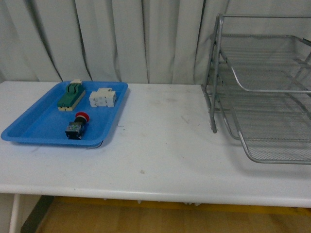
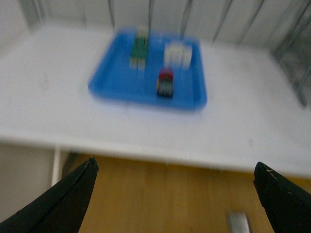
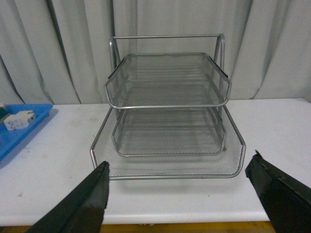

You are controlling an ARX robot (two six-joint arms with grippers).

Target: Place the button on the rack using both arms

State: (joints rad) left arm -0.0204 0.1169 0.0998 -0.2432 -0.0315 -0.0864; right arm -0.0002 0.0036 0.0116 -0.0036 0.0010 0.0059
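The button (image 1: 76,127), red cap on a dark boxy body, lies on its side in the blue tray (image 1: 34,127) at the table's left; the blurred left wrist view shows the button (image 2: 165,84) too. At the table's right stands the silver wire-mesh rack (image 1: 265,92). Neither arm appears in the front view. My left gripper (image 2: 176,167) is open and empty, hanging off the table's front edge, well short of the button. My right gripper (image 3: 177,167) is open and empty, facing the rack (image 3: 167,116) from the table's near edge.
In the blue tray (image 2: 116,82) also lie a green-and-cream block (image 1: 71,95) and a white terminal block (image 1: 102,98). The white table (image 1: 165,145) stretches between tray and rack. Grey curtains hang behind. Wooden floor shows below the table's front edge.
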